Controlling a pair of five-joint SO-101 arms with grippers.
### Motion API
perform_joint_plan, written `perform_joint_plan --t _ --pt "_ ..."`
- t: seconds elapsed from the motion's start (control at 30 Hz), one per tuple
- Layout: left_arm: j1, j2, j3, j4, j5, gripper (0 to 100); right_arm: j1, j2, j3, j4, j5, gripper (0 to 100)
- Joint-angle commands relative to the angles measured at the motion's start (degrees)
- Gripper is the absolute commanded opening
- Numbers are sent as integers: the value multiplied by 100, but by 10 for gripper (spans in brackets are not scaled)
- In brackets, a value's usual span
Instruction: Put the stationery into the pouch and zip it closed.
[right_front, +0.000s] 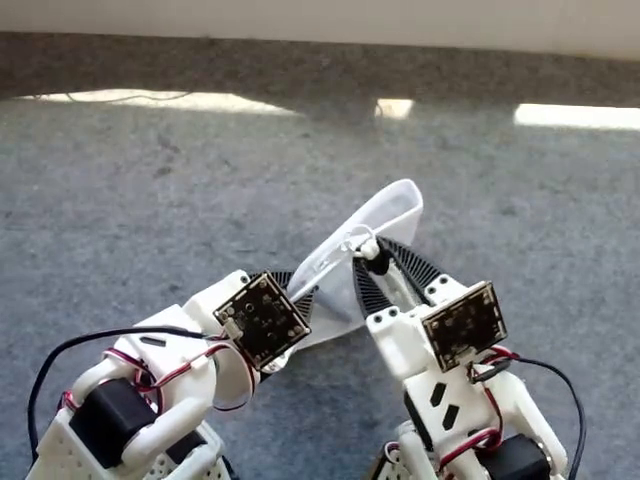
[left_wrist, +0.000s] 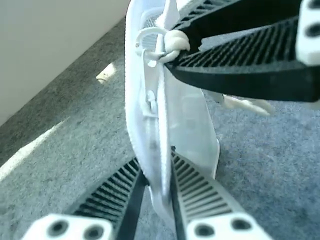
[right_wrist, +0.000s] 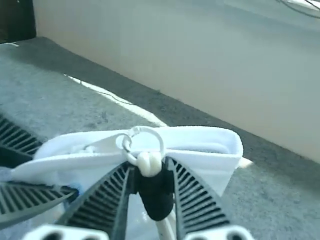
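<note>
Clamping pouch (right_front: 385, 225) with left fingers (left_wrist: 200, 192), its zipper pull (right_wrist: 149, 162) with right fingers (right_wrist: 192, 197), over sunlit grey carpet (right_front: 150, 200) beside pale wall (right_wrist: 200, 60).

The pouch (right_front: 385, 215) is held up above the carpet. The left gripper (right_front: 305, 293) is at its near left end, the right gripper (right_front: 373, 258) at its zipper pull (right_wrist: 149, 162).

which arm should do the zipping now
Right. The right gripper is shut on the zipper pull, so it can likely draw it along the pouch. The left gripper clamps the pouch's end, bracing it.
</note>
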Motion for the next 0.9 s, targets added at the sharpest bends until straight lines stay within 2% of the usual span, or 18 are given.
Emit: perform_joint_plan --t 0.0,0.27,0.57,0.73,0.87 --pt "-40 -57 4 9 -44 4 462 92 -13 -286 0 5" --pt "-48 -57 4 9 -44 4 1253 101 -40 -567 -229 5" --pt "-48 -57 4 9 -44 4 1411 101 -57 -585 -193 5" --pt "-48 -57 4 9 -44 4 1965 110 4 -1147 -193 5" --pt "-48 -57 4 0 -53 4 2123 233 -4 -1165 -185 5"
